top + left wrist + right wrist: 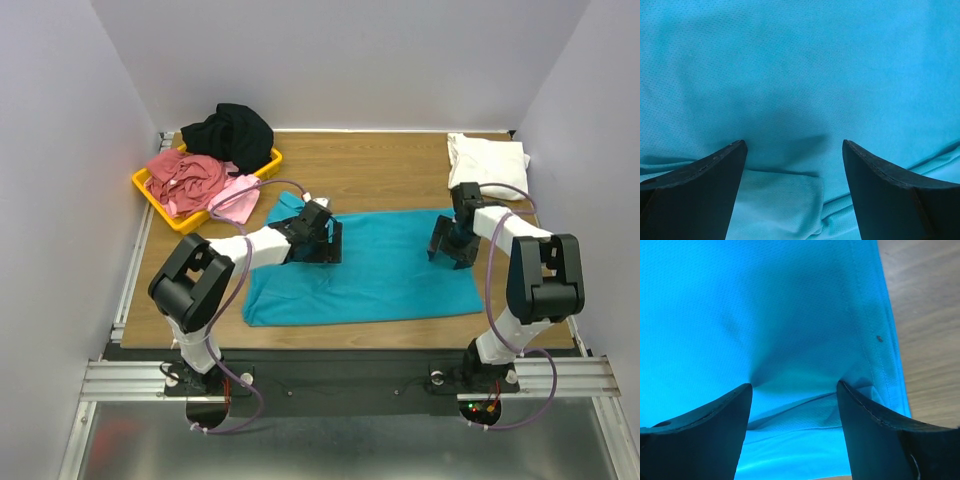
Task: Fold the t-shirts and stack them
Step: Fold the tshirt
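A teal-blue t-shirt (380, 270) of thin, dimpled knit cloth is spread flat across the middle of the wooden counter (380, 170), with its long side running left to right. The left claw (322, 240) is set over the far left part of the shirt, and the right claw (450, 247) over its right end, close to the stitched hem.

Both claws are seen wide open, and nothing is gripped by either. In the left wrist view, smooth cloth is framed between the parted jaws, with a folded flap lying just below them. In the right wrist view the tips are pressed to the fabric and a low ridge is puckered up between them, not yet pinched.

The cloth is judged to be light, limp and a little slick, so sagging and wrinkling are to be expected once it is lifted. Hold is best taken at the hem or a corner, where the doubled stitching offers a thicker bite, and at both ends together.

A folded white shirt (487, 160) is laid at the far right corner. A black shirt (230, 130), a dusty red shirt (185, 175) and a pink shirt (238, 200) are heaped in a yellow plastic tray (141, 182) at the far left.
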Tool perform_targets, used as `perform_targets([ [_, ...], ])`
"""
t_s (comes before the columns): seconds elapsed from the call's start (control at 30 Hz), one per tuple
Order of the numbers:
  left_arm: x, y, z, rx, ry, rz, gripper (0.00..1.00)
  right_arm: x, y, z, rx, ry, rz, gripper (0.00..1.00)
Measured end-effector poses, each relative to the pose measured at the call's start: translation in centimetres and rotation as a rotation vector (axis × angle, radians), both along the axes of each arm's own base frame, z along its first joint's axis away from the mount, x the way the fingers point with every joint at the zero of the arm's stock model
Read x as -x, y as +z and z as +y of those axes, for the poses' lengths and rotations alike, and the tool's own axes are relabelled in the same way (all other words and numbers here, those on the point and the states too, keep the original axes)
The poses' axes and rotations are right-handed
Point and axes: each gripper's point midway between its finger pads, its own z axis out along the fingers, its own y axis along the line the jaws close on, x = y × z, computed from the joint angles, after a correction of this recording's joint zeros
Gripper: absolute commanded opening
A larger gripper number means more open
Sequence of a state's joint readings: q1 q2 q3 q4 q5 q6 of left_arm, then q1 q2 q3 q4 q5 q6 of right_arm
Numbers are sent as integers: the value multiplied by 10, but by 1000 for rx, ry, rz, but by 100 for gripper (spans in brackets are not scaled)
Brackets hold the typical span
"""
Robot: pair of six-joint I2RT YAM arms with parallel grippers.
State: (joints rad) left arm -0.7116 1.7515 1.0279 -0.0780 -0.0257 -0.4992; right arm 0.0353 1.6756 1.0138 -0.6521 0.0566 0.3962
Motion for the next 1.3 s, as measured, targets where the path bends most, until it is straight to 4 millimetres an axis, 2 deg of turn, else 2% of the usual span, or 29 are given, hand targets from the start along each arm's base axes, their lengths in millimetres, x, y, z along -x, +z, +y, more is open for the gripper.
perform_targets([
  [0.17,18,3,11,-26,14,70,94,9,2,-5,8,-12,31,75],
  [0.27,9,23,13,-50,35,64,95,7,13,-4,-4,-13,29,75],
  [0.33,-11,52,8,-26,58,20,95,-8,32,-2,-14,-11,-12,75],
  [0.4,-45,90,7,29,106,-63,95,-29,53,1,-28,-7,-80,75],
  [0.43,-59,102,12,48,135,-92,95,-46,70,3,-41,-2,-135,75],
  [0.5,-90,125,32,73,212,-149,94,-65,92,7,-61,6,-205,75],
  [0.57,-117,135,56,73,285,-180,93,-77,109,10,-78,14,-253,75],
  [0.67,-146,122,82,30,356,-177,89,-90,127,14,-95,23,-304,75],
  [0.73,-156,103,87,-6,364,-148,86,-97,133,15,-102,26,-320,75],
  [0.77,-160,85,87,-30,358,-120,85,-98,133,16,-104,27,-320,75],
  [0.9,-156,39,91,-102,340,-31,80,-100,121,18,-116,25,-288,75],
  [0.97,-152,26,95,-124,337,3,78,-100,115,18,-120,22,-271,75],
  [1.07,-154,22,103,-133,344,13,77,-100,110,18,-122,21,-258,75],
  [1.3,-168,32,109,-120,359,-18,73,-100,108,17,-130,15,-250,75],
])
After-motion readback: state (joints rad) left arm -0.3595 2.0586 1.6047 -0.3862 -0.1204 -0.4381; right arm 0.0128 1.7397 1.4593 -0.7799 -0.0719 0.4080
